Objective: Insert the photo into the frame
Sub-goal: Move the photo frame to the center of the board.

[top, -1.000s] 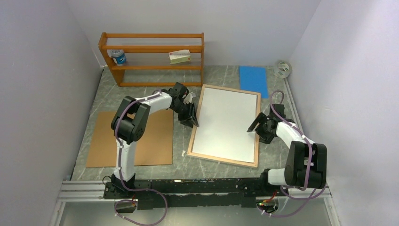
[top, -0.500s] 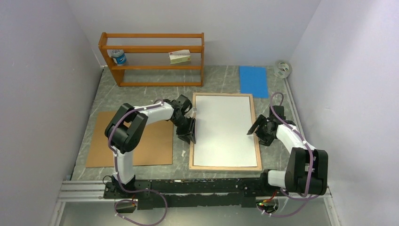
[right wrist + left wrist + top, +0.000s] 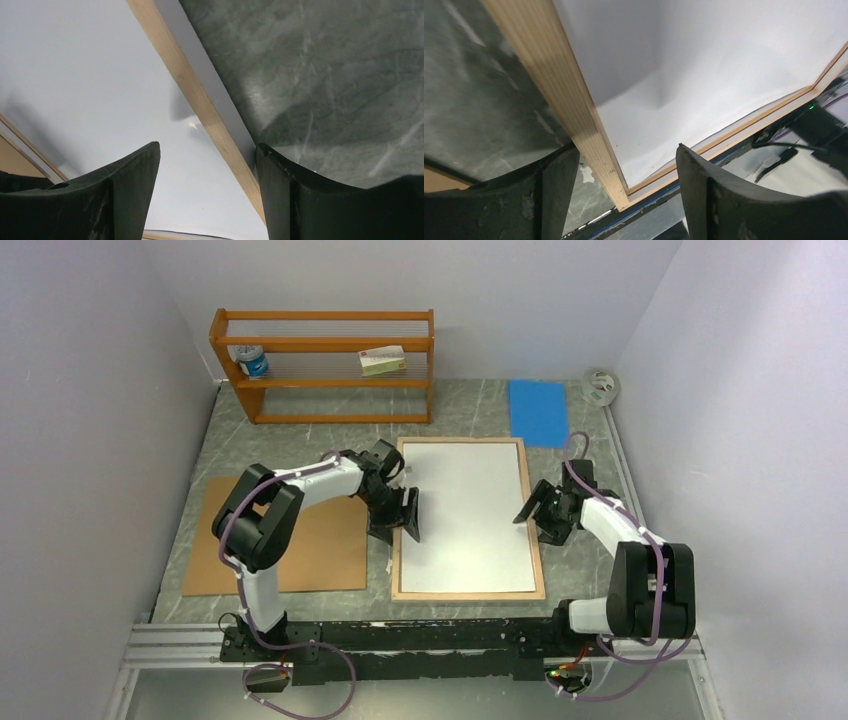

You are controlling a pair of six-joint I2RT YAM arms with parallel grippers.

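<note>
Frame (image 3: pixel 468 594) lies wood side up, centre of the top view, white-backed photo (image 3: pixel 465 515) seemingly seated inside; left claw (image 3: pixel 408 518) and right claw (image 3: pixel 529 509), both released, straddle its opposite long edges, probably to square it.

The top camera looks down from behind on the whole table (image 3: pixel 470 405). Each wrist camera sits close over one side of the frame (image 3: pixel 571 105), which the top sees too
</note>
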